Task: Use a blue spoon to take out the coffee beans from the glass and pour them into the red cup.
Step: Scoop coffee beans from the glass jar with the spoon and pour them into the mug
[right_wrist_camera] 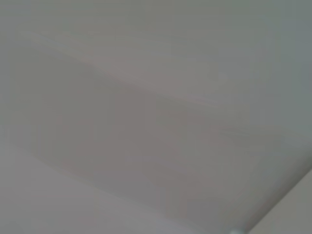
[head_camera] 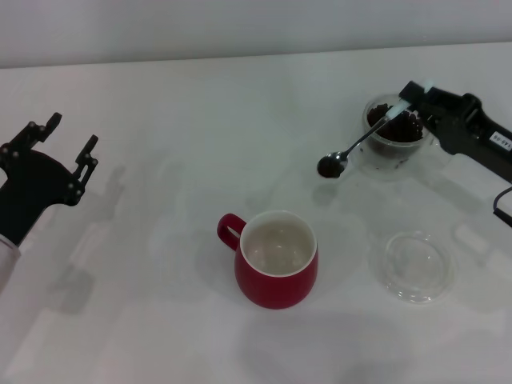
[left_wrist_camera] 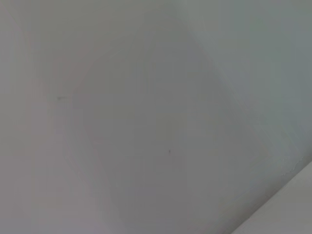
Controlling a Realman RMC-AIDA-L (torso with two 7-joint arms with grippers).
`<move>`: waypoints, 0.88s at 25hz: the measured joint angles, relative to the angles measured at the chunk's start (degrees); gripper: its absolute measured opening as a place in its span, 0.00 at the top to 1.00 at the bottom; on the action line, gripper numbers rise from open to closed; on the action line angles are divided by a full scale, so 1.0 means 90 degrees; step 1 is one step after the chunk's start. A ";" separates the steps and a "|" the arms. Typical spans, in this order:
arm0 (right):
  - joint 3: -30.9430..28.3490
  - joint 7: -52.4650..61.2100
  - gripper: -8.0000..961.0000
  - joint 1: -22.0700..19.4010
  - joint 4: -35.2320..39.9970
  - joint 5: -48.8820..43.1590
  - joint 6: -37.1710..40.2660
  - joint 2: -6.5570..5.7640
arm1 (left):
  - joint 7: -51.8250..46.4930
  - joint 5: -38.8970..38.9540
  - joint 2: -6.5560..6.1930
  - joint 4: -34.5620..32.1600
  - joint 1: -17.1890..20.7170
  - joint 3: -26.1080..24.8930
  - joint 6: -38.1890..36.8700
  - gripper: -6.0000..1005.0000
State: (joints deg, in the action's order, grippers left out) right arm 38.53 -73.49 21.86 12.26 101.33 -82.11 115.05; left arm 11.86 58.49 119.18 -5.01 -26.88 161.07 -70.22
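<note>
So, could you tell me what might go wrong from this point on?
The blue spoon in the right gripper carries coffee beans past the rim of the glass, over bare table; a tilt would likely spill them short of the red cup. Its handle crosses the glass, so a swing might knock it.

A flat, shallow clear round dish (head_camera: 418, 266) lies on the white table (head_camera: 160, 320), toward its near right corner, well in from the right edge. A pale wall (head_camera: 240, 28) runs behind the table's far edge. The dish holds nothing that shows
</note>
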 joint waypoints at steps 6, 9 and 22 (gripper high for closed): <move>0.0313 -0.0134 0.84 0.0057 -0.0140 0.0013 -0.0141 0.0017 | 0.0000 0.0022 0.0000 0.0000 -0.0008 -0.0017 0.0002 0.49; 0.0329 -0.0239 0.84 0.0097 -0.0255 0.0014 -0.0243 0.0019 | 0.0000 0.0023 0.0000 0.0000 -0.0012 -0.0016 0.0004 0.48; 0.0583 -0.0669 0.84 0.0112 -0.0718 -0.0001 -0.0454 0.0029 | 0.0000 0.0024 0.0000 0.0000 -0.0011 -0.0016 0.0081 0.49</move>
State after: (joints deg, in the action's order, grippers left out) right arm 43.78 -79.52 22.87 5.80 101.33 -86.20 115.31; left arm 11.87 58.71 119.18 -5.01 -26.98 160.93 -69.49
